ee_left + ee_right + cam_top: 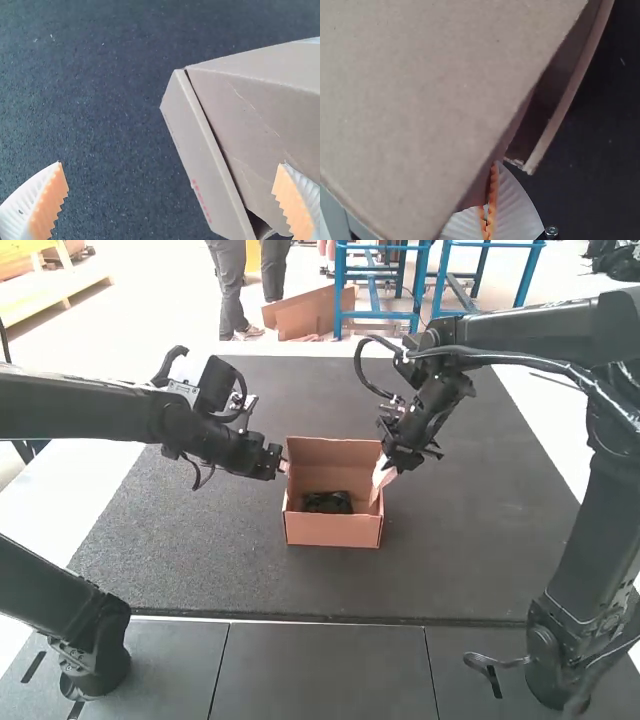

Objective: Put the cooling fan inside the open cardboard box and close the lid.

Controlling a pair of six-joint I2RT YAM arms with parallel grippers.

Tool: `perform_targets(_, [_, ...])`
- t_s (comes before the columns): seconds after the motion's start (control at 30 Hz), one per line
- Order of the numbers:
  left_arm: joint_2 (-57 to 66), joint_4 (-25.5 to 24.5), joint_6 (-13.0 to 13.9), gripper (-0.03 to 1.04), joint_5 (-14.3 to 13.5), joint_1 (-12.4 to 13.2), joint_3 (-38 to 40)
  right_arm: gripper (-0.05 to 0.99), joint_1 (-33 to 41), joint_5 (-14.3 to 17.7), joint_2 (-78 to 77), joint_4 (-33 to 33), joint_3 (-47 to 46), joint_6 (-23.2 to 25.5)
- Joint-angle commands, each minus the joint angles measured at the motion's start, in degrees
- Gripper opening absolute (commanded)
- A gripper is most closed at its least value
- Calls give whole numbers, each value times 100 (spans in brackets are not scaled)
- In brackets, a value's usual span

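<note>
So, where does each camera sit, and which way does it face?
High view: above and behind, facing forward and down; both arms, box, fan inside.
Left wrist view: on the left arm, facing box side and mat; left gripper open.
Right wrist view: on the right arm, against a flap; right gripper pinches it.
All share the box.

Fan (328, 502) in box (333, 531) on mat (480, 540).

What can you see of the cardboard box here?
The brown cardboard box stands upright on the dark mat, top open, with the black cooling fan lying inside. The right gripper pinches its raised right flap. The open left gripper is at its left wall; contact is unclear.
</note>
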Motion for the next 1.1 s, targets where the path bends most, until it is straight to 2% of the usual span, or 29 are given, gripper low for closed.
perform_targets(0.0, [-294,-127,140,97,102,-32,-42,-1,113,274,-294,-62,-66,-221])
perform_targets(0.07, [-400,-294,167,97,59,-32,-50,-1,113,362,-294,-62,-48,-221])
perform_targets(0.1, [-444,-365,175,97,-29,-23,-50,6,113,397,-294,-54,-31,-221])
perform_targets(0.2, [-549,-479,298,97,-416,65,-50,55,104,432,-364,-45,172,-221])
perform_targets(0.23, [-584,-488,307,97,-530,109,-50,69,86,415,-399,-45,251,-221])
perform_targets(0.27, [-611,-488,307,97,-618,171,-42,81,69,388,-417,-54,321,-213])
perform_targets(0.33, [-628,-417,307,97,-820,285,11,90,42,283,-461,-89,462,-204])
perform_targets(0.47, [-602,-215,298,97,-1330,469,231,91,-134,19,-760,-273,629,-221])
perform_targets(0.57, [-567,22,307,97,-1638,487,442,91,-239,37,-1217,-229,488,-248])
perform_targets(0.67, [-461,207,307,97,-1752,478,705,91,-353,186,-1876,210,101,-256])
perform_targets(0.73, [-365,303,307,97,-1805,434,899,91,-362,643,-2429,799,-303,-248])
perform_targets(0.87, [-31,330,298,97,-1805,144,1321,91,-397,1733,-3634,2627,-1410,-2])
perform_targets(0.93, [127,312,298,97,-1805,-14,1488,90,-397,2190,-4108,3075,-1824,-46])
perform_targets(1.0, [250,294,307,97,-1796,-128,1611,90,-467,2471,-4372,3330,-2149,-72])
perform_targets(1.07, [356,286,307,97,-1778,-225,1681,90,-678,2550,-4583,3550,-2351,-72])
